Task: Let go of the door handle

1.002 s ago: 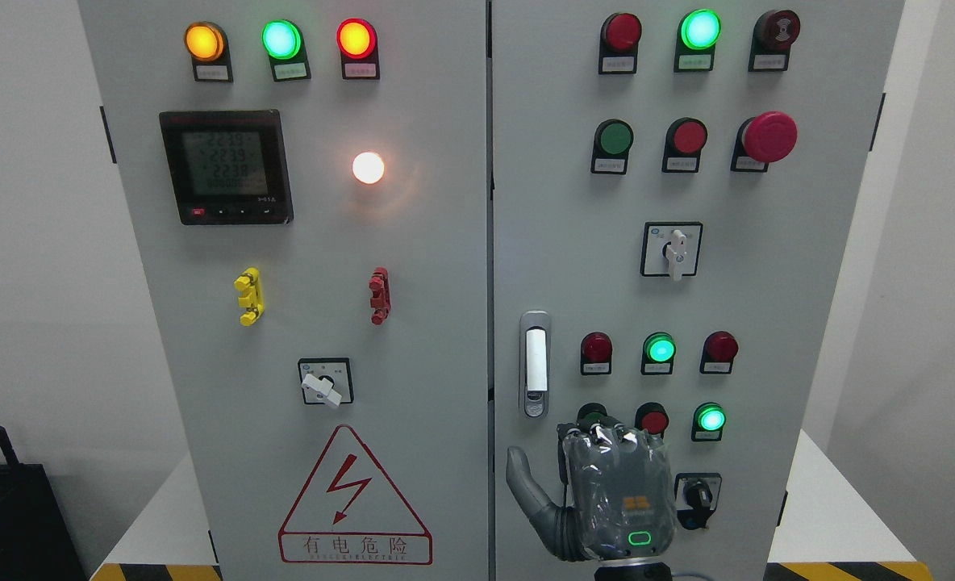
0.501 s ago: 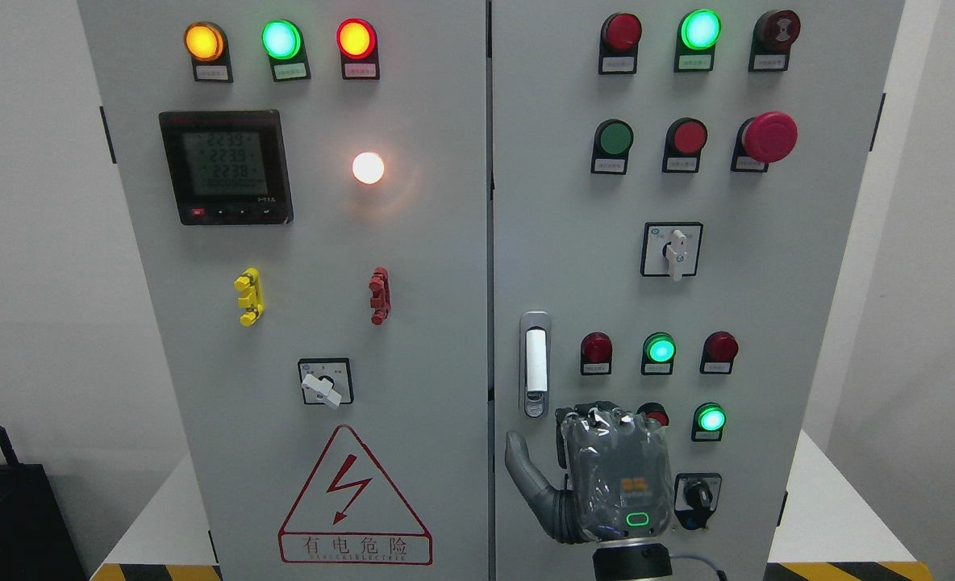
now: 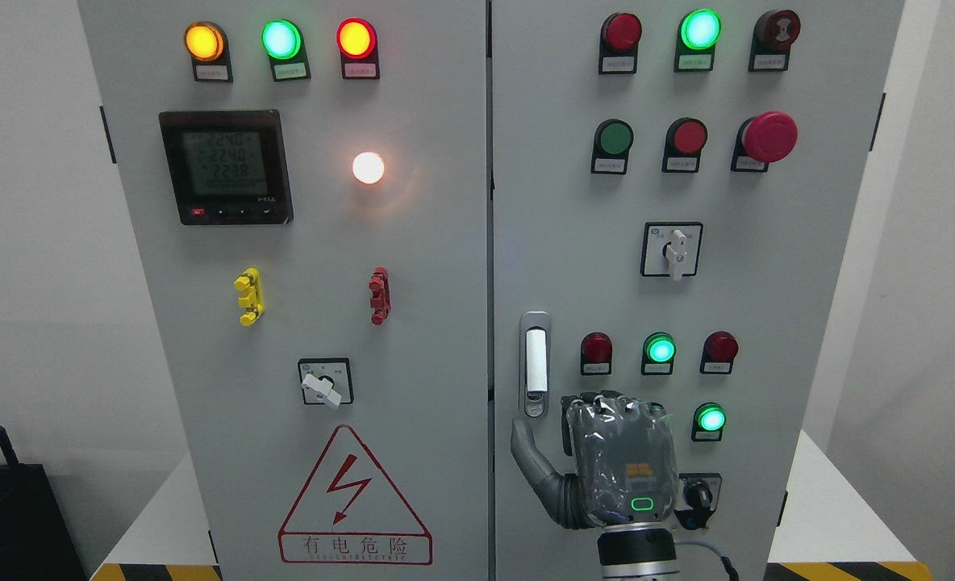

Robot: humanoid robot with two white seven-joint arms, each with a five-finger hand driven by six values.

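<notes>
Since door handle (image 3: pixel 535 363) sits flush in right cabinet door (image 3: pixel 574 202), apart from any fingers, release looks not yet done. Right hand (image 3: pixel 615 464) just below-right of handle, fingers curled, thumb out, grasping nothing. Left hand out of view.

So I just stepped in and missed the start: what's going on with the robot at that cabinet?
The robot's right hand, a grey fingered hand, is raised before the right door of the tall grey electrical cabinet. It sits just below and right of the silver vertical door handle, gripping nothing; the thumb points up toward the handle's base, fingers curled. Both doors look closed. The left hand is not in view.
</notes>
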